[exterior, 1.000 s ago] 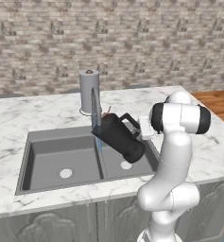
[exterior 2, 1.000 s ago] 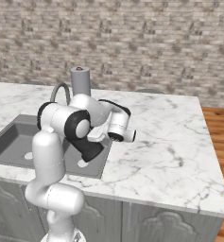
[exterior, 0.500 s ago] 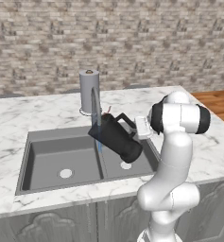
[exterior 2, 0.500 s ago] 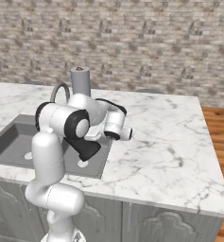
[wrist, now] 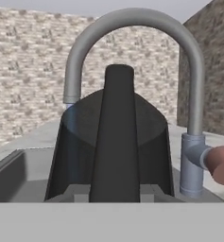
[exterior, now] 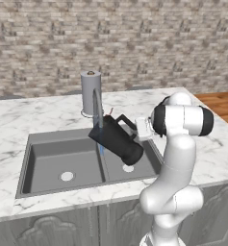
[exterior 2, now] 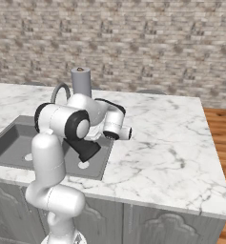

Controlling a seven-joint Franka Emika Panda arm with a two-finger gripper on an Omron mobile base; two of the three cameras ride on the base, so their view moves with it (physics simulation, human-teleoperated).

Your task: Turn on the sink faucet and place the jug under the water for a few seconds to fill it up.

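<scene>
Where the left base camera looks down, a black jug [exterior: 118, 141] hangs tilted over the sink [exterior: 57, 158], mouth up-left beside the faucet [exterior: 97, 106] and its thin blue water [exterior: 101, 150]. From the right base camera, the gripper [exterior 2: 99, 135] is clamped on its handle. From the hand camera, the spout opening sits just above the left part of the jug's rim.

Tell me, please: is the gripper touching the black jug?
Touching. In the hand view the jug's handle rises straight from between the gripper fingertips. In the left base view the tilted jug hangs from the hand above the sink.
</scene>
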